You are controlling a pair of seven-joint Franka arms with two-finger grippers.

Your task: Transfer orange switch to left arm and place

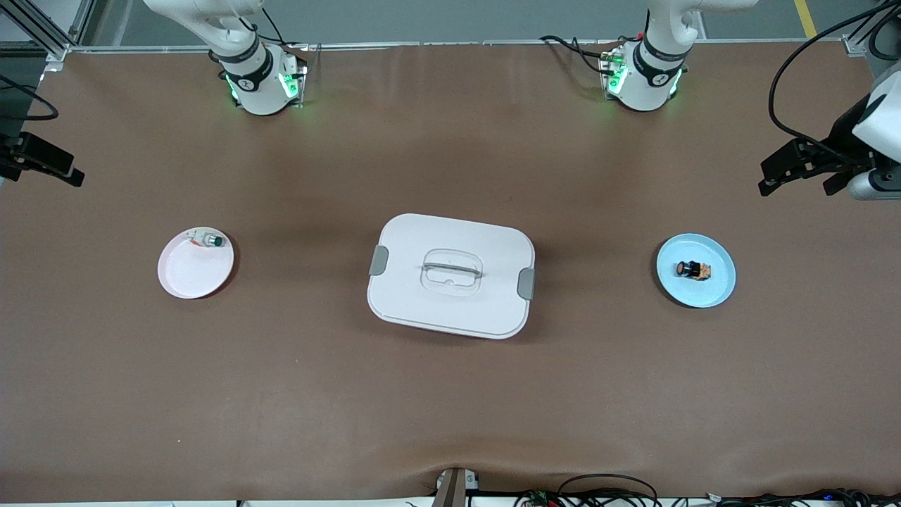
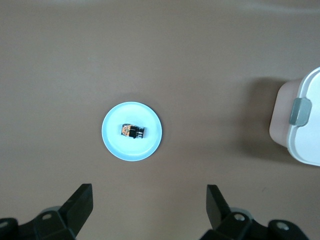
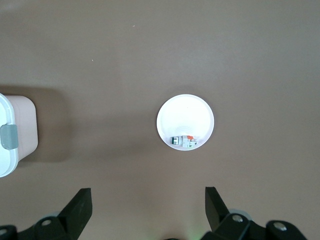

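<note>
Lying sideways on blue plate (image 1: 718,290), orange switch (image 1: 692,269), black body w/ orange face, both end effectors (image 2: 149,206) (image 3: 148,206) open, empty

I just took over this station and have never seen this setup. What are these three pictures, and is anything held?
Two white robot arms stand at a brown table. The front view looks down from across it. Each of the other views comes from a camera on one arm's wrist.

The box sits mid-table. The orange switch lies on a blue plate toward the left arm's end. A green-capped switch lies on a white plate toward the right arm's end.

The left claw hangs open over the blue plate, the right claw open over the white plate. Nothing is held.
</note>
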